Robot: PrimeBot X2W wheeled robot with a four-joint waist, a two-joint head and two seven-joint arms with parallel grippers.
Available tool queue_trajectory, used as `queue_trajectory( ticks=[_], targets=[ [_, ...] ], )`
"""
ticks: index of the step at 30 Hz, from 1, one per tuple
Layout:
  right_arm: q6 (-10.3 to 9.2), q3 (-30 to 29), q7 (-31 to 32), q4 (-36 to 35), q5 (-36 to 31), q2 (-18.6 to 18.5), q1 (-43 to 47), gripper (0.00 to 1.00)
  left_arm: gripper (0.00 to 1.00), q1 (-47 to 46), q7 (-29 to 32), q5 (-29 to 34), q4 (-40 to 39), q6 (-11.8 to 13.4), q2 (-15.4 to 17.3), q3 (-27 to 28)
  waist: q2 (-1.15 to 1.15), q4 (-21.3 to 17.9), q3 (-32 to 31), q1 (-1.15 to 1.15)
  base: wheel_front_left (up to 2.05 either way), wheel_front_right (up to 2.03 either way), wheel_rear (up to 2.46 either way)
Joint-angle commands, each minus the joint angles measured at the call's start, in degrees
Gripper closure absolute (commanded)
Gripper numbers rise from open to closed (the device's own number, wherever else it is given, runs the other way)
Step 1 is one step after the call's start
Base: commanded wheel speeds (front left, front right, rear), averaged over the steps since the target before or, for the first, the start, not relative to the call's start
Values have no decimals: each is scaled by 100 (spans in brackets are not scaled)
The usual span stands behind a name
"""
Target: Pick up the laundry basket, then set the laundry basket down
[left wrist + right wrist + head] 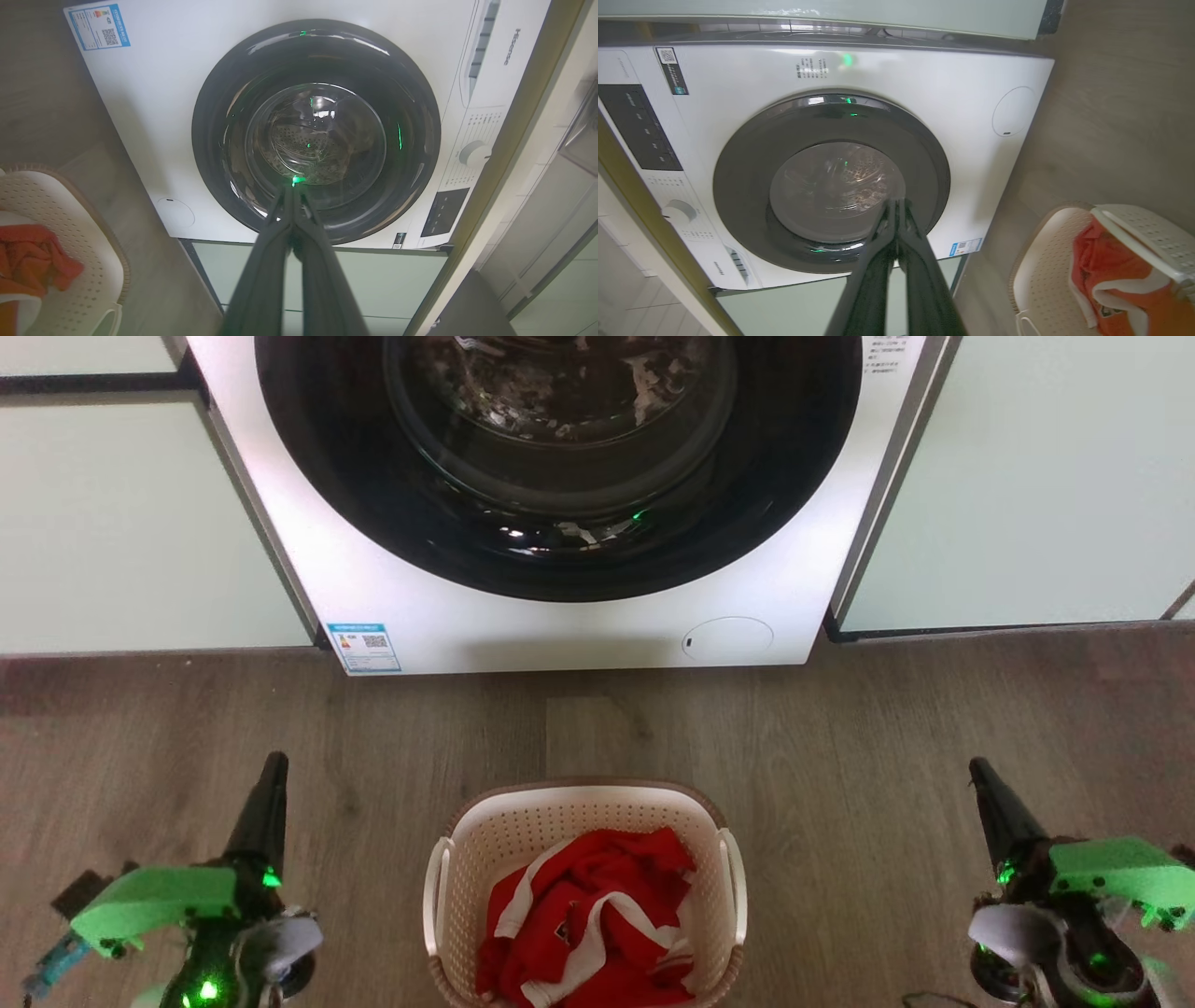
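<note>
The laundry basket [471,859] stands on the wooden floor at the bottom middle of the head view, cream-white and perforated, with a brown rim and white side handles. Red and white clothes [597,919] lie inside it. The basket [74,233] also shows at the left edge of the left wrist view, and the basket [1041,270] sits at the lower right of the right wrist view. My left gripper [273,767] hangs well to the basket's left, shut and empty. My right gripper [978,769] hangs well to its right, also shut and empty. Neither touches the basket.
A white front-loading washing machine [560,616] with a dark round door stands just beyond the basket. Pale green cabinet panels [121,523] flank it on both sides. Bare wooden floor [840,756] lies between the basket and the machine.
</note>
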Motion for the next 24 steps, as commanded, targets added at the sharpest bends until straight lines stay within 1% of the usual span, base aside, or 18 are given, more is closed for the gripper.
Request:
queue_trajectory(
  ticks=[1,24],
  targets=[
    [26,75,53,-177,180,-93,-284,100,100,-325,58,-176,-144,-39,78,233,0,1,-3,0,0,0,0],
    [26,30,93,-173,159,-62,-289,100,100,-330,97,-157,-141,-40,48,278,0,1,-4,0,0,0,0]
  ],
)
